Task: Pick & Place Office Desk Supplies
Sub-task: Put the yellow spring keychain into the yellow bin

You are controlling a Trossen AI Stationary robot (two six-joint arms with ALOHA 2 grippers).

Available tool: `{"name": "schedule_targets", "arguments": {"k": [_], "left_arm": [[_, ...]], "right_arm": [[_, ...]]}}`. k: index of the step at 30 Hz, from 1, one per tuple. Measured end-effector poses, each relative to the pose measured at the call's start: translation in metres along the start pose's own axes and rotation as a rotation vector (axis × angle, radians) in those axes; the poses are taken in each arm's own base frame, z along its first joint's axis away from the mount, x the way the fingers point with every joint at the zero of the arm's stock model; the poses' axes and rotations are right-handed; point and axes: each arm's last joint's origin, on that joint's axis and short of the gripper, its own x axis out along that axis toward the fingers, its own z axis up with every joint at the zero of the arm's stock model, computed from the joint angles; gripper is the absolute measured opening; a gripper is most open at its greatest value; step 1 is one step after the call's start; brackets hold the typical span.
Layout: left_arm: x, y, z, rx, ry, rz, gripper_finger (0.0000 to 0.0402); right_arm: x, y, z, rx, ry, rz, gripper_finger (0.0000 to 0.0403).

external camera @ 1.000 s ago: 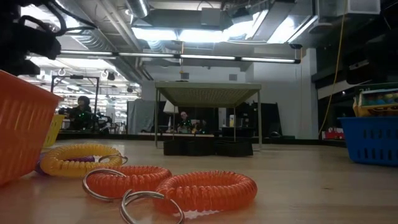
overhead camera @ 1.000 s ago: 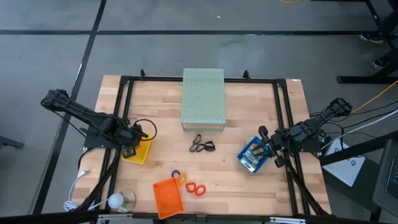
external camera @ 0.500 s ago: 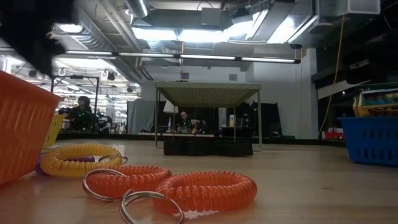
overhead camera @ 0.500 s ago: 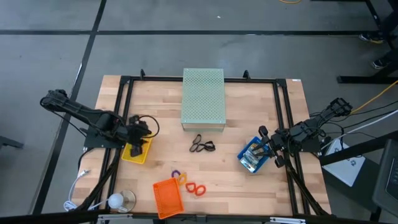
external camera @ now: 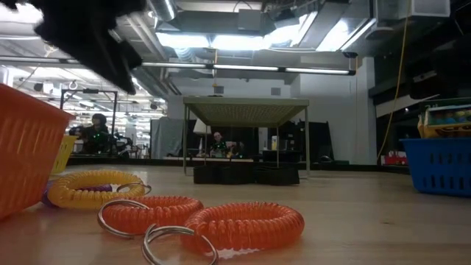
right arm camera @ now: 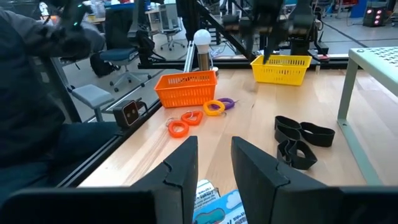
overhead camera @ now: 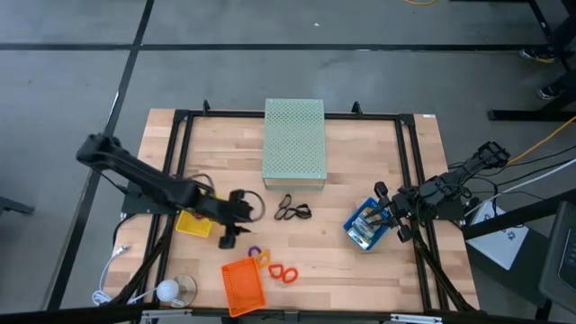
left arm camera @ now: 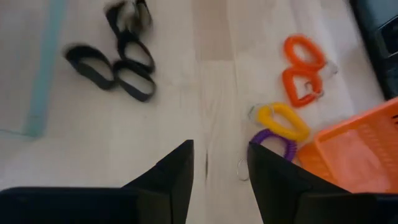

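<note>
Tabletop [overhead camera: 360, 279] of pale wood with a black frame, seen from above. Left end effector [overhead camera: 236, 232] stretched out from 9 o'clock toward the centre, hovering over bare wood between the yellow tray [overhead camera: 194, 223] and the black loop pieces [overhead camera: 292, 211]. Its fingers [left arm camera: 169, 180] stand a narrow gap apart, nothing between them. Left wrist view looks down on the same black loops [left arm camera: 118, 59], which are blurred.

Rings cluster at about 6 o'clock: two orange rings [overhead camera: 284, 273] lie touching each other, a yellow ring [overhead camera: 263, 259] and a purple ring [overhead camera: 254, 252] just beside the orange tray [overhead camera: 241, 286]. Low view puts the orange rings [external camera: 202, 218] nearest the camera, the yellow one [external camera: 94, 187] behind them, the orange tray's wall [external camera: 26, 151] at the edge.

Pale green perforated box [overhead camera: 294, 142] sits at 12 o'clock; the black loops lie near its front edge.

Right end effector [overhead camera: 389, 219] waits at 3 o'clock, over the blue tray [overhead camera: 366, 226], fingers [right arm camera: 180, 168] parted and empty. Printed packets [overhead camera: 365, 221] lie inside that blue tray; one packet [right arm camera: 211, 204] shows just below the fingers in the right wrist view.

A white bulb-shaped item [overhead camera: 168, 290] stands at the 7 o'clock corner.
</note>
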Motion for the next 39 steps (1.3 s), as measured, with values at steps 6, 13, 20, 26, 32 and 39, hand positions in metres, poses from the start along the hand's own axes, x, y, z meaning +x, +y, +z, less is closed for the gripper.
{"name": "schedule_targets", "arguments": {"k": [6,13,20,26,32,39], "left_arm": [[0.042,-0.013,0.022,-0.062,0.132,-0.039,0.0148],[0.067,-0.028,0.055,-0.093,0.296,-0.038,0.0148],[0.100,-0.035,0.063,-0.068,0.495,0.027,0.0148],[0.122,-0.042,0.066,-0.061,0.551,-0.022,0.0148],[0.123,-0.044,0.069,-0.089,0.568,-0.085,0.0148],[0.125,-0.041,0.062,-0.105,0.591,-0.030,0.0149]], "right_arm": [[0.000,0.000,0.000,-0.015,-0.001,-0.004,0.0098],[0.000,0.000,0.000,-0.015,-0.002,-0.006,0.0098],[0.000,0.000,0.000,-0.011,-0.001,-0.002,0.0098],[0.000,0.000,0.000,-0.002,0.000,0.005,0.0098],[0.000,0.000,0.000,0.001,0.001,0.005,0.0098],[0.000,0.000,0.000,0.004,0.001,0.005,0.0098]]}}
